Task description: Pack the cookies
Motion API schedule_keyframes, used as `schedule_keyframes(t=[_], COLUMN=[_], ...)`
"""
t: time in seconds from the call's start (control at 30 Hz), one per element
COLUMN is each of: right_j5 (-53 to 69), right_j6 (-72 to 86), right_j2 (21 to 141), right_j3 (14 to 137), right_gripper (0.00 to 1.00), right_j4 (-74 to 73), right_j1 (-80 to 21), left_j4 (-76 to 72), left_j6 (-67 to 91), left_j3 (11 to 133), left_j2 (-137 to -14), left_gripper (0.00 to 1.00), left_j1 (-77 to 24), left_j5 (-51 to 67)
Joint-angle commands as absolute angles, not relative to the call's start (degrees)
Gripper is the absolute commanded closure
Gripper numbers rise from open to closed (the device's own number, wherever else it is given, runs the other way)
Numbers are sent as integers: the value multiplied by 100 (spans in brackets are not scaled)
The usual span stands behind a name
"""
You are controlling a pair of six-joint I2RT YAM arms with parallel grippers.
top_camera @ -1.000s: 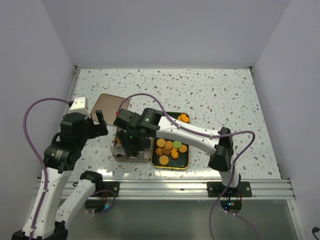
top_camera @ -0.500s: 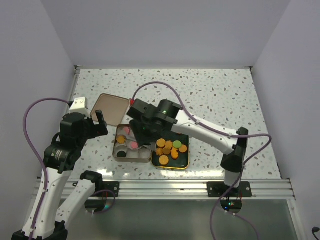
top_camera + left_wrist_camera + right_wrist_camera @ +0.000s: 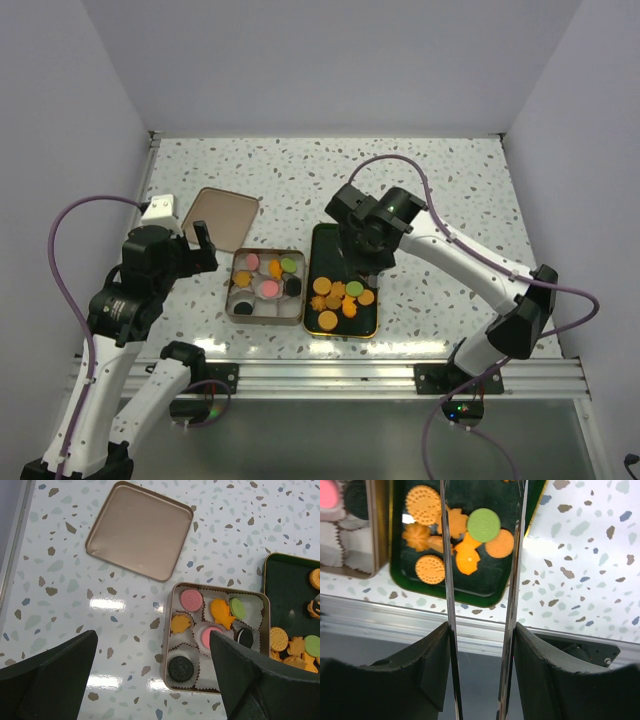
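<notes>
The cookies lie in two places. Several orange rounds and flower shapes plus one green round (image 3: 483, 525) lie on the dark green tray (image 3: 325, 243). Pink, orange, green and dark brown cookies (image 3: 180, 668) sit in the white paper cups of the square tin (image 3: 232, 300). My right gripper (image 3: 362, 258) hangs over the tray, its thin metal fingers (image 3: 448, 555) open and empty, with tray cookies showing between them. My left gripper (image 3: 200, 248) is open and empty, raised left of the tin (image 3: 170, 645).
The tin's copper-coloured lid (image 3: 215, 215) lies flat on the speckled table behind and left of the tin, also in the left wrist view (image 3: 140, 530). The metal rail (image 3: 380, 617) runs along the near edge just below the tray.
My right arm has swung right, from over the tin to over the green tray, uncovering the tin's cookies. The left arm has not moved.
</notes>
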State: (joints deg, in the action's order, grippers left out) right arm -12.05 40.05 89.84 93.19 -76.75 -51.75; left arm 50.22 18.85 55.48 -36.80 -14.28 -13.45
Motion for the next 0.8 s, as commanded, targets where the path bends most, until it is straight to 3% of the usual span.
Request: schedule_keyframes(t=[0.0, 0.77], right_j5=[-1485, -1187], right_j6=[3999, 3648], right_j2=[8973, 9483], right_j3=[9202, 8639], right_gripper=[47, 47], right_j4=[-7761, -7260], right_j1=[-5072, -4746], left_j4=[4737, 4860], left_j6=[1793, 1942], left_j3=[5537, 5563], left_j2=[-3700, -3832], left_gripper=[0, 0], left_j1=[-1477, -1485], left_j5=[-1309, -1538])
